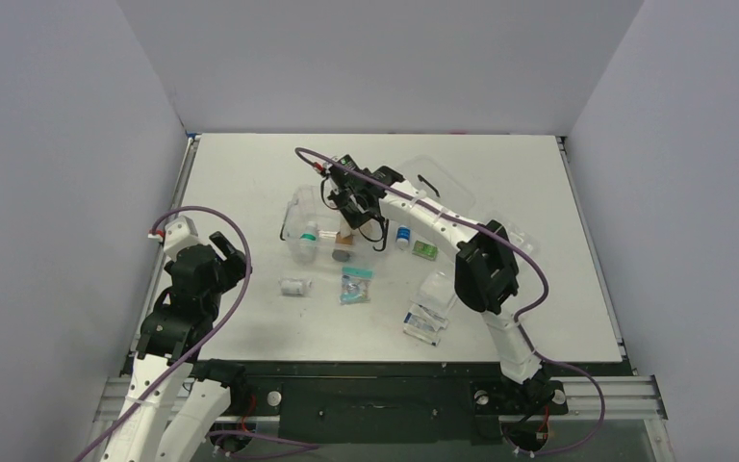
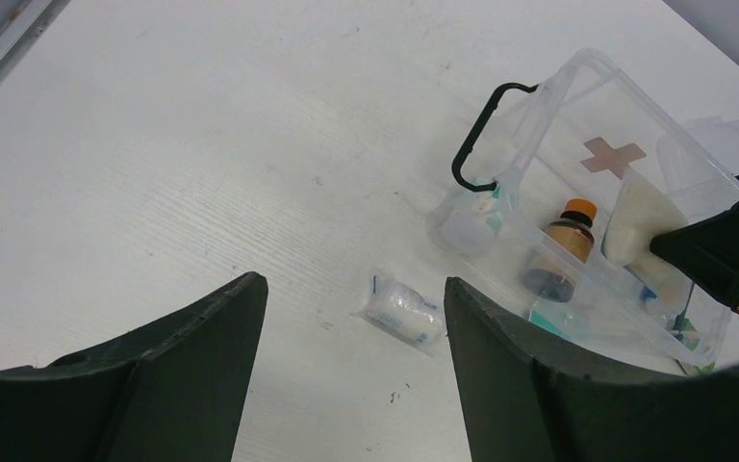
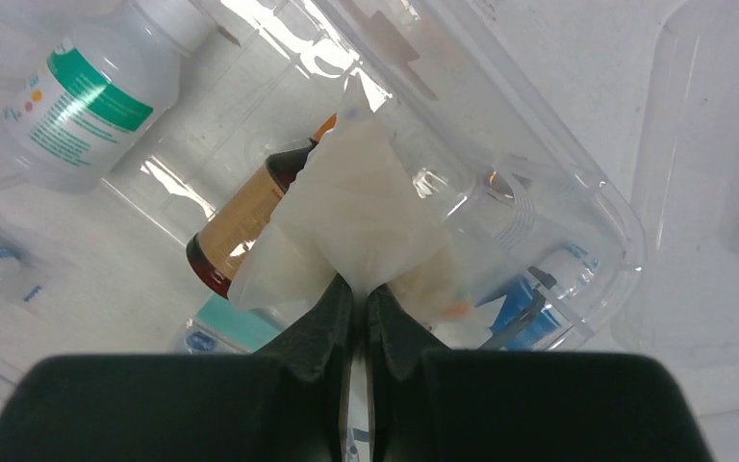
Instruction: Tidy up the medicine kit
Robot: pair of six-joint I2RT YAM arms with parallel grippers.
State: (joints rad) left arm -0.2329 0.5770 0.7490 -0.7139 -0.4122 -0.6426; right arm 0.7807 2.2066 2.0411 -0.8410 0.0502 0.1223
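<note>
The medicine kit (image 1: 303, 217), a clear box with a faint red cross and a black clip, stands open at mid table. It also shows in the left wrist view (image 2: 548, 115) and the right wrist view (image 3: 587, 202). Inside lie a brown bottle (image 3: 236, 231), a white bottle with a green label (image 3: 82, 101) and a blue item (image 3: 529, 298). My right gripper (image 3: 358, 286) is shut on a white soft packet (image 3: 366, 212) and holds it over the box; it also shows in the top view (image 1: 351, 214). My left gripper (image 2: 356, 318) is open and empty, near the table's left side (image 1: 219, 258).
A wrapped gauze roll (image 2: 402, 313) lies in front of the kit, between my left fingers in view. A teal packet (image 1: 355, 286), a small white bottle (image 1: 402, 236), a green packet (image 1: 425, 250) and several sachets (image 1: 426, 320) lie to the right. A clear lid (image 1: 438, 178) lies behind.
</note>
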